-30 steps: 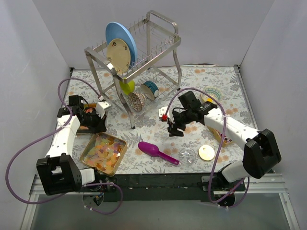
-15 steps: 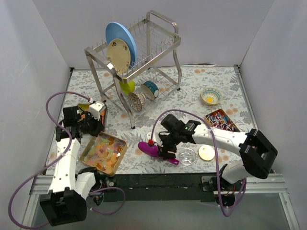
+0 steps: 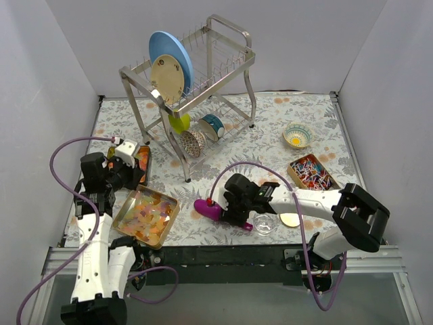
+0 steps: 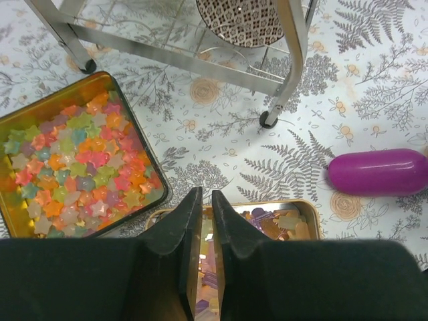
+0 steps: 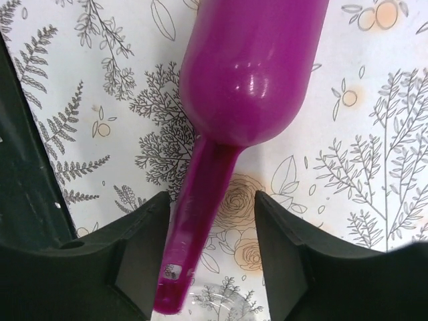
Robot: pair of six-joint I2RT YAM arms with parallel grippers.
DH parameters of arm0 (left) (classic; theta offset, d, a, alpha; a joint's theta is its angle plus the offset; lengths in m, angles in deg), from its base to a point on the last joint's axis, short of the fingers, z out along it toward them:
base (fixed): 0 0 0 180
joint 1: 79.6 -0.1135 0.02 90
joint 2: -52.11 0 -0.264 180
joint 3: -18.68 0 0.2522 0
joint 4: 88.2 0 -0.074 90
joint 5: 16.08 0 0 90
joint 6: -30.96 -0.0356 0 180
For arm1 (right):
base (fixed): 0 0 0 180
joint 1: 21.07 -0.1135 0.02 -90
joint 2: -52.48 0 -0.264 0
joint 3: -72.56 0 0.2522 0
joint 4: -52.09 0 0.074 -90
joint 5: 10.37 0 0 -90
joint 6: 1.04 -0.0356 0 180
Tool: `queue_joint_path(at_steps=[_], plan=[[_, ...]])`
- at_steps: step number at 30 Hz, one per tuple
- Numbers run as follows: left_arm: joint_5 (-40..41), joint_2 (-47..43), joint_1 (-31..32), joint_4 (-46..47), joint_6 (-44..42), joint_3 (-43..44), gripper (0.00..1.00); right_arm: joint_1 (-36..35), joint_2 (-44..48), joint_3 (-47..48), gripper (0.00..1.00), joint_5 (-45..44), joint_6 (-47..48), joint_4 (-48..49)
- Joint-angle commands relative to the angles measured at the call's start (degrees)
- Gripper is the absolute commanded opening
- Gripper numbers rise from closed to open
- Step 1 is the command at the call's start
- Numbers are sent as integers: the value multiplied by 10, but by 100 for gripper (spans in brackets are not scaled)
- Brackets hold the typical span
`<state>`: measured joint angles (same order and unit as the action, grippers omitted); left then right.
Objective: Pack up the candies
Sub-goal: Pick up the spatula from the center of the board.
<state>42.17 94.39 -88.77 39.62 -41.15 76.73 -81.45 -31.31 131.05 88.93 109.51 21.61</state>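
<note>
A gold tin of yellow-orange gummies (image 3: 145, 215) sits at the front left, and shows at the bottom of the left wrist view (image 4: 284, 224). A dark tin of tiny star bits (image 4: 73, 160) lies beside it, partly hidden behind my arm in the top view (image 3: 143, 157). A tin of red-blue-white wrapped pieces (image 3: 311, 171) is at the right. My left gripper (image 3: 130, 177) (image 4: 206, 195) is shut and empty above the gummy tin's far edge. My right gripper (image 3: 237, 215) (image 5: 212, 254) is open, low over the table, its fingers on either side of the purple scoop's handle (image 5: 200, 221).
The scoop's bowl (image 3: 210, 208) points left. A small glass jar (image 3: 264, 221) and the gold lid (image 3: 291, 219) lie just right of the right gripper. A dish rack (image 3: 196, 81) with plates and bowls stands behind. A small bowl (image 3: 296, 135) is at the back right.
My right arm swung from mid-table toward the front and came down around the scoop's handle. My left arm rose almost straight up.
</note>
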Motion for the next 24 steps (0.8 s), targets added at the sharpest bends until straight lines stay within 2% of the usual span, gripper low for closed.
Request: queue_joint_path(at_steps=[1,4,7,8,9,11,12,14,15,16,18,19,20,22,24], plan=[[-11,-28,-1,-14,4,30,14,0,-4,-21,59,-13,-12,32],[-30,-32,-2,-29,0,47,19,0,-4,-32,57,4,-5,31],[-54,-23,-2,-41,9,79,29,0,3,-33,44,3,6,33],[-62,-19,-1,-45,8,88,37,0,11,-32,27,2,18,36],[-84,-16,-2,-47,4,99,40,0,16,-31,16,-1,22,38],[-102,-12,-2,-54,-1,128,47,1,38,-12,1,-4,23,34],[-104,-14,-1,-49,-1,134,57,6,47,0,1,1,24,25],[-128,-29,-2,-26,-15,156,65,13,77,40,1,28,25,-2],[-146,-34,-2,-20,-56,164,71,24,85,57,1,53,22,-37],[-178,-38,-2,-8,-73,177,73,35,100,75,1,72,17,-66],[-215,-25,-2,-2,-101,223,76,81,114,129,1,124,8,-130],[-233,-12,-2,-9,-120,244,76,100,126,144,1,196,9,-147],[-265,3,-2,-17,-124,296,76,117,132,155,1,228,13,-160],[-296,67,-2,-42,-131,343,74,165,146,185,1,306,51,-210],[-349,106,-2,-41,-125,399,72,211,151,220,1,343,78,-250]])
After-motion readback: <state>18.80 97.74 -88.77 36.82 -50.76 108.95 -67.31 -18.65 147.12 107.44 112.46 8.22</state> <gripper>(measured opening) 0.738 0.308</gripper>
